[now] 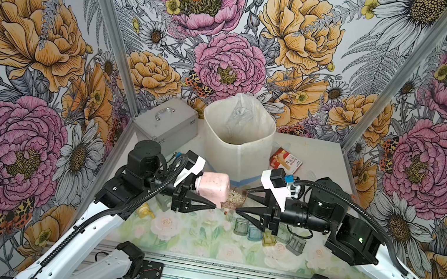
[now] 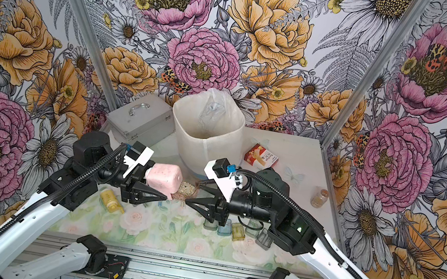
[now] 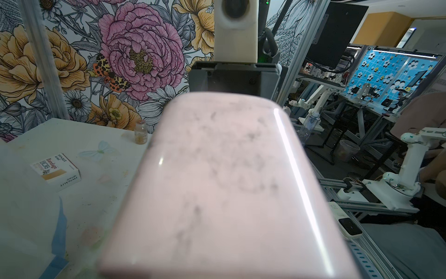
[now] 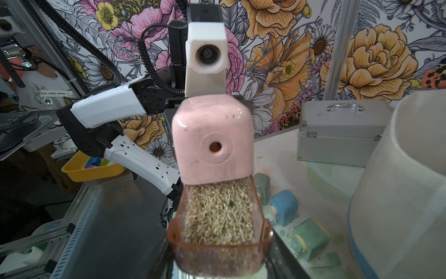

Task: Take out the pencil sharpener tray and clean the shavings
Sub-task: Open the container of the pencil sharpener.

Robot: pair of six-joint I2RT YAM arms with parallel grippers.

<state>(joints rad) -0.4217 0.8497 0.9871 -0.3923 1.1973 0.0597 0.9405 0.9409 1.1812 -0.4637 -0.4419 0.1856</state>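
- The left gripper (image 1: 214,197) is clamped on the pink pencil sharpener (image 1: 212,186) and holds it on its side above the table (image 1: 320,163). Only its lower finger shows clearly in both top views.
- In the left wrist view the pink body fills most of the frame. The fingers cannot be made out there, so the grip is read from the top views and seems firm.
- The right gripper (image 1: 241,200) faces the left one, tip to tip. Its jaws are closed on the outer end of the brownish see-through tray (image 4: 229,258).
- The tray is partly drawn out of the sharpener's base and points toward the robot's right. Its inner end is still inside the pink housing.
- The shavings (image 4: 218,212) pack the tray as a pale, crumbly, tan-green mass, level with its side walls.
- The pencil hole shows on the sharpener's face in the right wrist view, above the tray.
- A white bin (image 1: 235,145) with a clear liner stands on the table just behind the held sharpener.
- A silver case (image 1: 165,125) sits beside the bin on the robot's left, and a bandage box (image 1: 285,160) lies on its right.
- A row of small translucent containers (image 1: 255,232) rests on the floral mat under the right arm.
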